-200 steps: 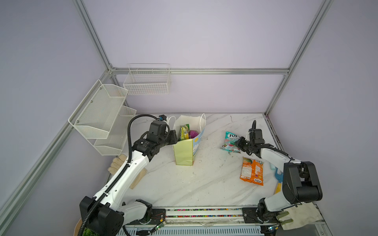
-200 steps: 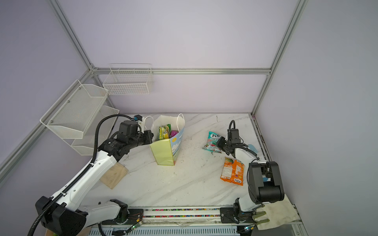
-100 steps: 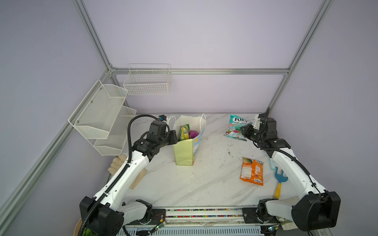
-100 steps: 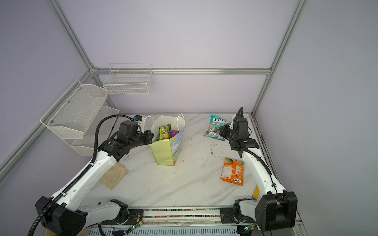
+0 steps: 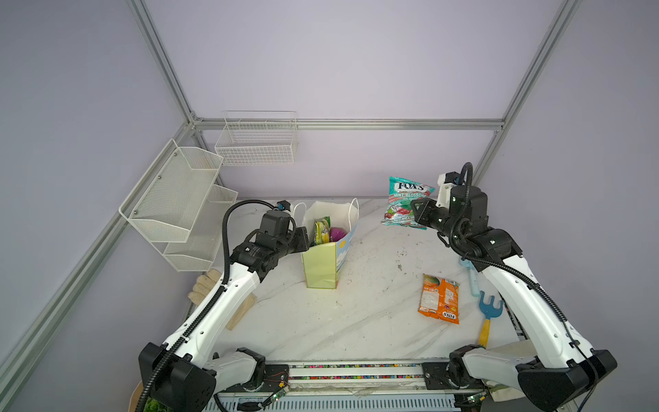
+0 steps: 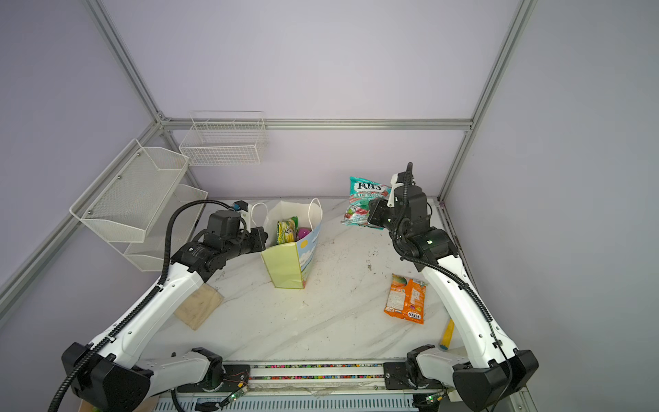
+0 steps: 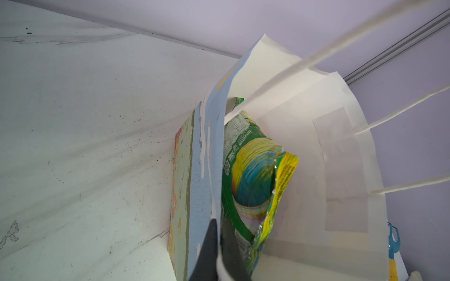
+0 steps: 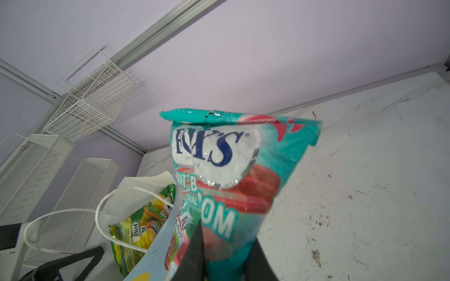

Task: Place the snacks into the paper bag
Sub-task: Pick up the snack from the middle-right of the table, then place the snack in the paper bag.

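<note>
Barely visible, a purple packet (image 5: 337, 234) sits inside the paper bag (image 5: 319, 265).

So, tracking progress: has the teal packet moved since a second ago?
Yes: the right gripper lifted the teal packet off the table, toward the back wall.

Marble table (image 5: 356, 321) holds paper bag (image 5: 321, 264), orange packet (image 5: 439, 298)
</note>
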